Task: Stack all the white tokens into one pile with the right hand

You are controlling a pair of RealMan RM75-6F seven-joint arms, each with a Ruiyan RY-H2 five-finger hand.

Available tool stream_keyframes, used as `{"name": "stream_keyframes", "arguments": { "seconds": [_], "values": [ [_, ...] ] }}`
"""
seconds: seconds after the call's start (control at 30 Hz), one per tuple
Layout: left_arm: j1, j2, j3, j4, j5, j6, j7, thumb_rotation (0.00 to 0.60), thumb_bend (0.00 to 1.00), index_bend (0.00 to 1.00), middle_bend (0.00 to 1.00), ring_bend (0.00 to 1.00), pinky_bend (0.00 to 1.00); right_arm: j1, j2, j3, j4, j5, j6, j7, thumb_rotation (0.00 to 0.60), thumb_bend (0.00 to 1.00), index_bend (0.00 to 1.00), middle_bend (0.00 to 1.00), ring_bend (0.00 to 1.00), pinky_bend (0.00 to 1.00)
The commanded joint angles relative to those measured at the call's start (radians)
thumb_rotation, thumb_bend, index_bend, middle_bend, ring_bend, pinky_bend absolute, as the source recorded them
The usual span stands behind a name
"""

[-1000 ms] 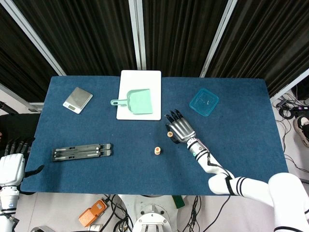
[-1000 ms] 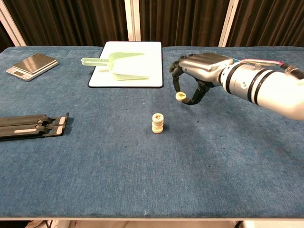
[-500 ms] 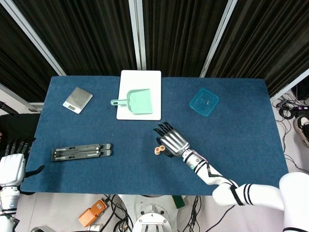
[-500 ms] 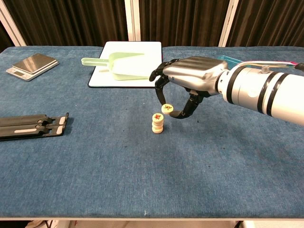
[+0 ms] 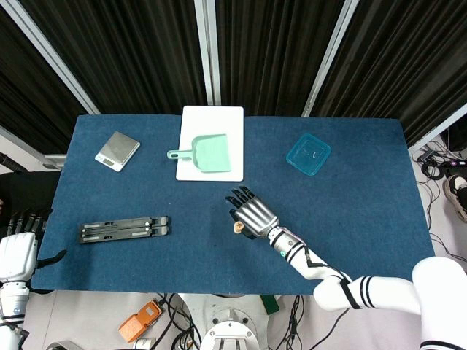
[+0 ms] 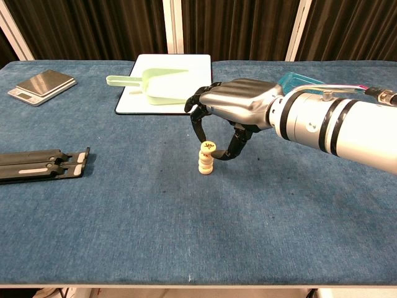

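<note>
Right hand (image 6: 232, 112) arches over token pile (image 6: 206, 162) at table (image 6: 124, 217) centre, pinching top token (image 6: 209, 147) thumb-to-finger; pile sits at 7 o'clock below palm. Left hand (image 5: 16, 251) idle, fingers apart, off table's edge.

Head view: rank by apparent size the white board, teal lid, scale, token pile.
1. white board
2. teal lid and scale: look about alike, so no ranking between them
3. token pile, smallest, partly covered by the right hand
</note>
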Motion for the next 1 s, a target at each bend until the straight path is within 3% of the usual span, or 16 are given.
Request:
{"name": "stream_keyframes", "arguments": {
  "seconds": [0.03, 0.7, 0.9, 1.0],
  "values": [
    [0.0, -0.002, 0.001, 0.003, -0.001, -0.002, -0.002, 0.6, 0.09, 0.17, 0.14, 0.07, 0.0, 0.003, -0.003, -0.001, 0.002, 0.003, -0.001, -0.001, 0.6, 0.47, 0.52, 0.18, 0.08, 0.08],
    [-0.001, -0.006, -0.001, 0.012, -0.004, -0.006, -0.008, 0.6, 0.08, 0.17, 0.14, 0.07, 0.0, 0.009, -0.015, -0.008, 0.012, -0.014, 0.011, 0.018, 0.6, 0.46, 0.49, 0.18, 0.08, 0.08],
    [-0.004, -0.007, -0.002, 0.013, -0.003, -0.009, -0.01, 0.6, 0.08, 0.17, 0.14, 0.07, 0.0, -0.023, 0.025, -0.002, -0.02, -0.061, 0.083, 0.046, 0.6, 0.46, 0.47, 0.18, 0.08, 0.08],
    [-0.009, -0.009, -0.005, 0.015, 0.001, -0.011, -0.012, 0.6, 0.09, 0.17, 0.14, 0.07, 0.0, -0.073, 0.085, -0.013, -0.059, -0.079, 0.164, 0.029, 0.6, 0.46, 0.39, 0.18, 0.08, 0.08]
  ]
}}
